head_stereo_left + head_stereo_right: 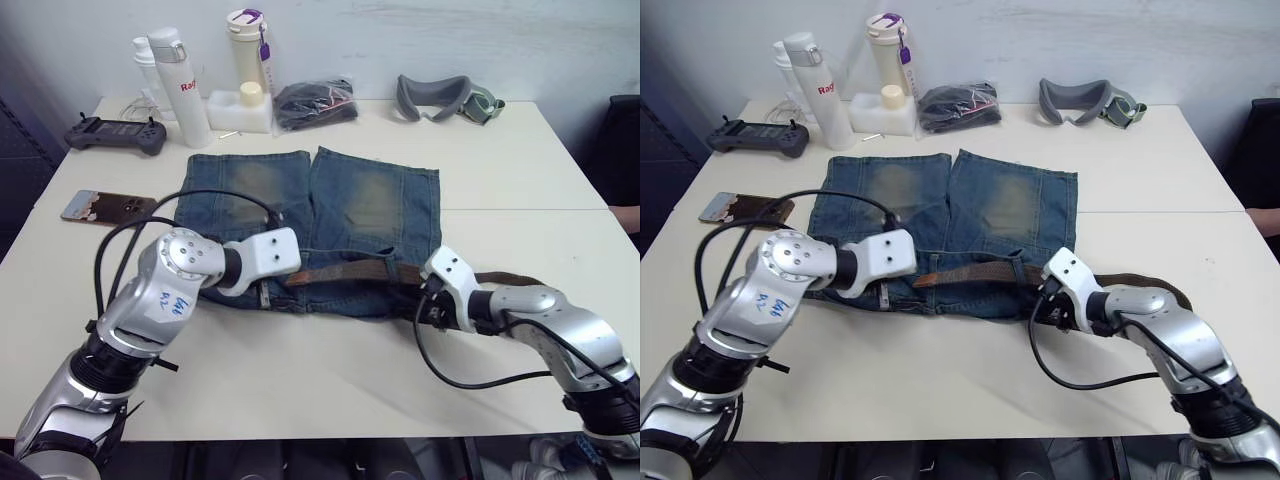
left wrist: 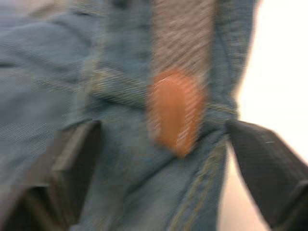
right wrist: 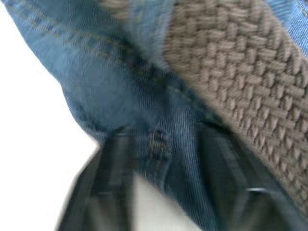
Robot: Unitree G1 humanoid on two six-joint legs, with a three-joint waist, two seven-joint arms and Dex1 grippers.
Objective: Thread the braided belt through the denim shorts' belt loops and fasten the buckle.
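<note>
Both pincers sat at the denim shorts' (image 1: 310, 225) waistband, the braided belt (image 1: 345, 271) running three-to-nine; the left pincer (image 2: 163, 159), farther back, gaped around its tip, the right pincer (image 3: 159, 159) straddled denim.

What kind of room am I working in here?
Probably a lab or office test bench, not a home: a plain white table against a bare wall, with a handheld controller, a headset and drink bottles behind the denim shorts.
</note>
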